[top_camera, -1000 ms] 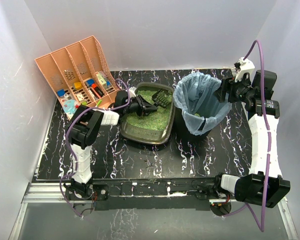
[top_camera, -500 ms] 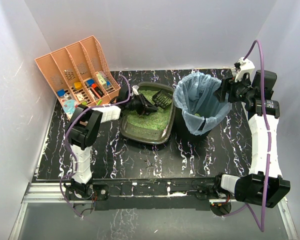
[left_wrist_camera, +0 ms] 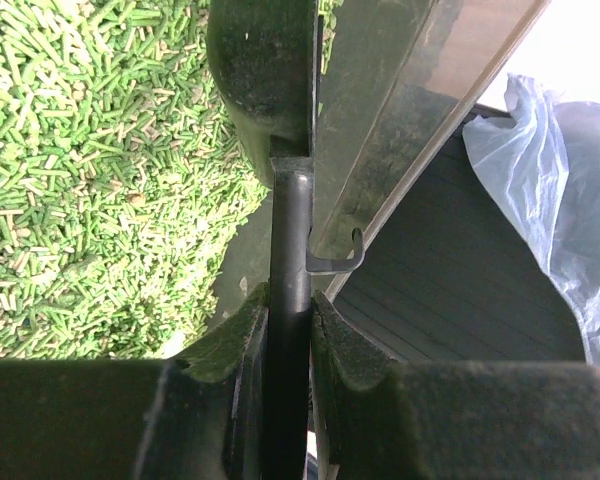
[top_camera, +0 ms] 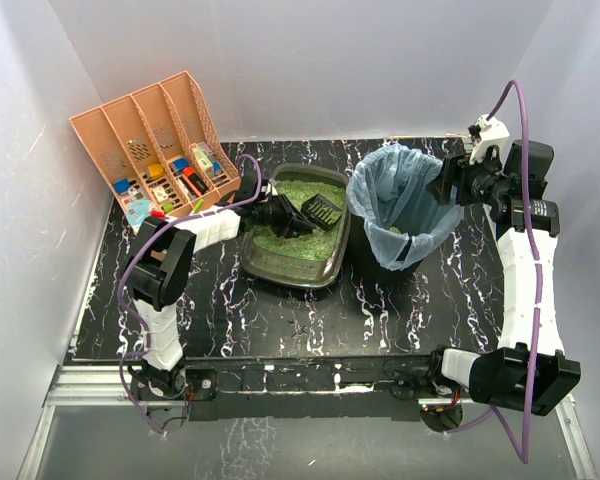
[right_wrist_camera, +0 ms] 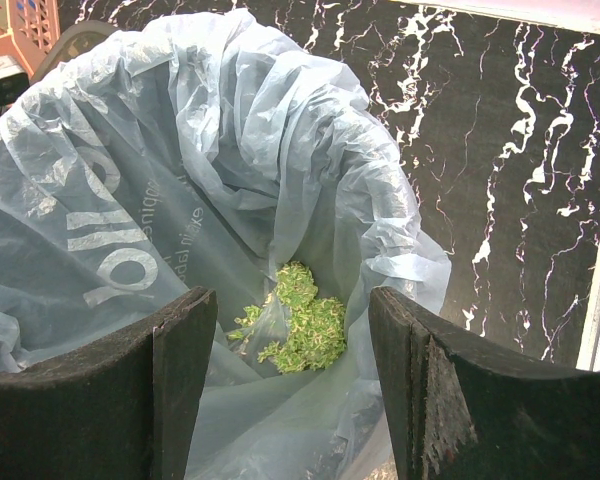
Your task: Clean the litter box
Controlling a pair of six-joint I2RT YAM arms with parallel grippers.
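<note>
Reaching low over the surface (top_camera: 280, 320), left arm stretches flat to the litter box (top_camera: 280, 274). Left gripper (top_camera: 283, 213) pinches a scoop (top_camera: 323, 208) by its thin handle; litter (left_wrist_camera: 100, 150) to its left, box wall close on its right. Right gripper (right_wrist_camera: 292, 310) spread wide at the bagged bin (right_wrist_camera: 280, 120) rim, open mouth ahead.

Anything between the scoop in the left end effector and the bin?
The litter box's wall. The scoop, clamped in the left end effector, is over the litter box, right beside the bin; only the box's wall lies between. The right end effector sits at the far rim.
</note>
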